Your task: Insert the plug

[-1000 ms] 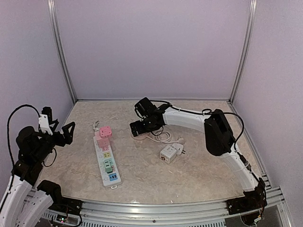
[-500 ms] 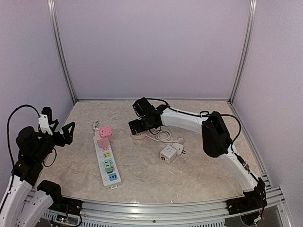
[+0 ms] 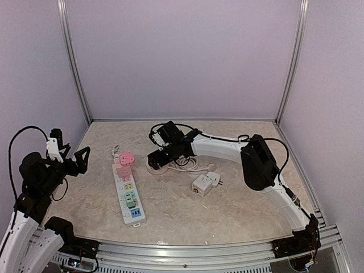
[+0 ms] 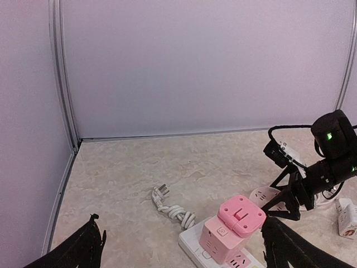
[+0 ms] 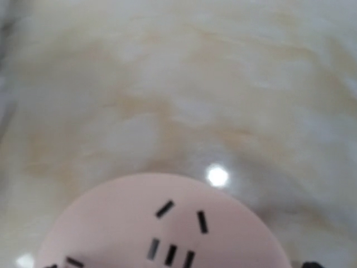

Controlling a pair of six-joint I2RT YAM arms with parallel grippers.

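White moulded plastic, small and probably light, the plug (image 4: 161,192) lies flat on the marbled surface (image 3: 239,205), just beyond the far end of the power strip (image 3: 128,196). Its short cord (image 4: 177,213) is bunched beside it. The body should be rigid but smooth enough to slip, and the stiff cord may tug it askew. The best hold looks to be across the flat sides of the body, behind the prongs, never on the prongs or the cord.

A pink cube adapter (image 4: 233,223) sits in the strip's far end. On the other side of the strip, the right gripper (image 3: 159,158) hangs low over a round pale-pink socket disc (image 5: 162,229). Its fingers look splayed and hold the disc between them. A loose white cable (image 3: 190,164) and a white adapter (image 3: 203,184) lie beyond it. The left gripper (image 4: 178,220) hovers off to the side with its fingers wide apart and nothing between them.
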